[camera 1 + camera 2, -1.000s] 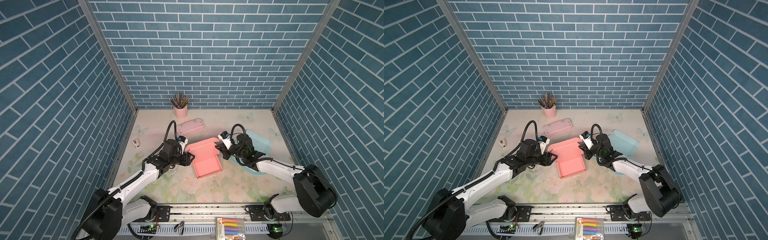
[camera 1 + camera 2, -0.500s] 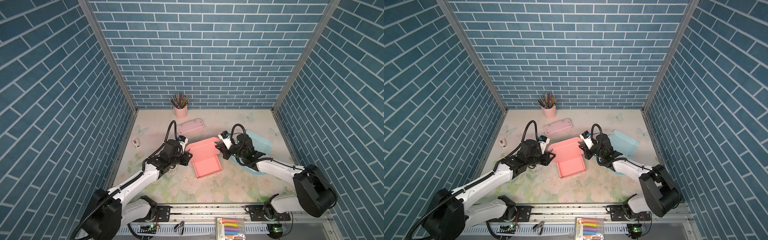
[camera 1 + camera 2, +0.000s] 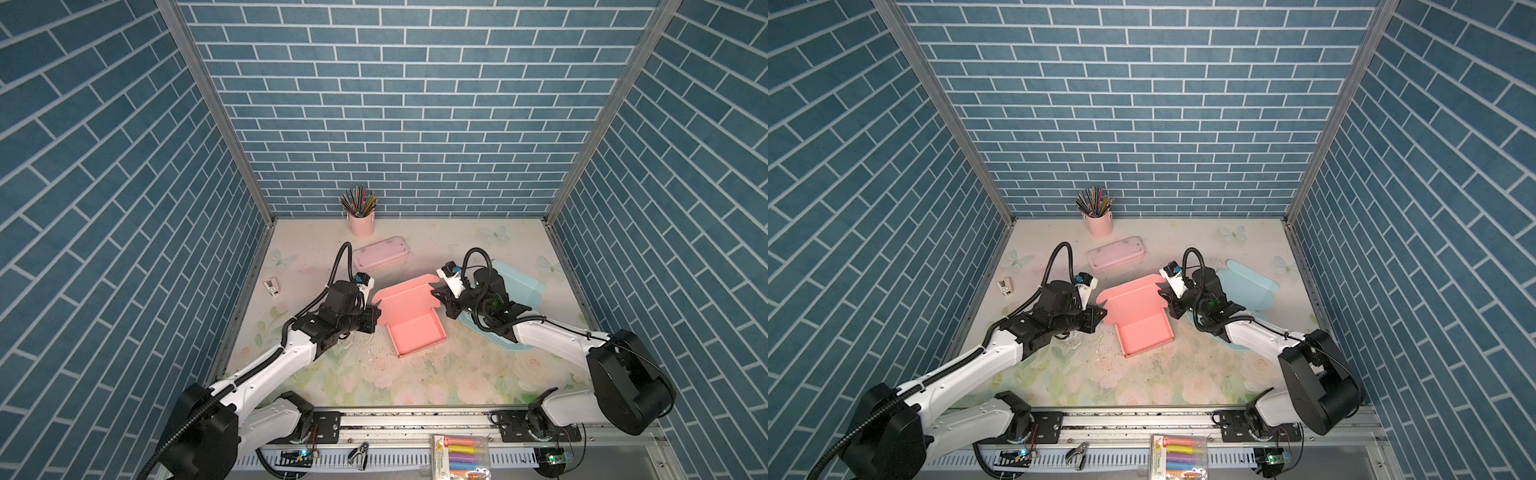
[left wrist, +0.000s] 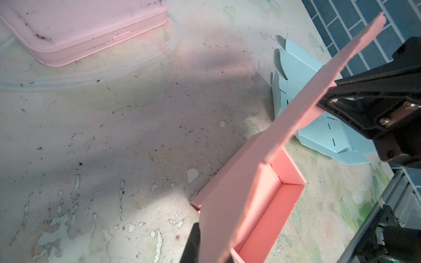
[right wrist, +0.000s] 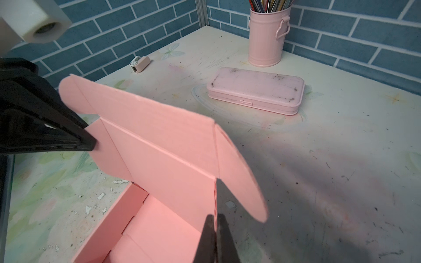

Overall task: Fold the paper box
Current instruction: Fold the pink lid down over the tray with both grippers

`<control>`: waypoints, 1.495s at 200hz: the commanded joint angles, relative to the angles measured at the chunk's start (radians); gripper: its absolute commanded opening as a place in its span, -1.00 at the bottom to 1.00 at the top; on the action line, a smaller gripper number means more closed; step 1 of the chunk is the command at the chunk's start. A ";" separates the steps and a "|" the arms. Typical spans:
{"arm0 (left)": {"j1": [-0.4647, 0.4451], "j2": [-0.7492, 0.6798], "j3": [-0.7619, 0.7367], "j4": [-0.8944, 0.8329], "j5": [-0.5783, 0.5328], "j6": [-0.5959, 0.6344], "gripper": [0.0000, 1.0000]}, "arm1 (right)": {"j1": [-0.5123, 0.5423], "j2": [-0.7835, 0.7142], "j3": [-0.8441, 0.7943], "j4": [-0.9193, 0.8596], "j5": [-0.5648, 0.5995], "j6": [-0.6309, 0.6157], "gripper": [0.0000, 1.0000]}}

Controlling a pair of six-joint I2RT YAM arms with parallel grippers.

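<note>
At mid-table | left gripper (image 3: 377,308), right gripper (image 3: 436,296) clamp opposite lid edges of pink box (image 3: 415,336) (lid raised) | table (image 3: 374,386) open frontward.

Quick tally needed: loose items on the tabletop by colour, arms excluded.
Pink: 3 (paper box, pencil case, pencil cup)
Light blue: 1 (flat box blank)
White: 1 (small gadget, too small to identify)
Total: 5
</note>
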 commanded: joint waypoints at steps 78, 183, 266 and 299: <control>-0.018 0.020 0.067 0.005 -0.062 0.002 -0.90 | 0.037 -0.027 0.035 -0.080 0.069 0.016 -0.98; -0.017 0.165 0.166 0.163 -0.222 -0.008 -0.92 | 0.093 0.114 0.182 -0.115 0.170 0.170 -0.82; -0.054 0.171 0.063 0.248 -0.274 0.031 -0.96 | 0.093 0.181 0.209 -0.115 0.118 0.222 -0.74; -0.068 0.135 0.001 0.268 -0.293 0.033 -0.96 | 0.098 0.185 0.212 -0.111 0.105 0.233 -0.73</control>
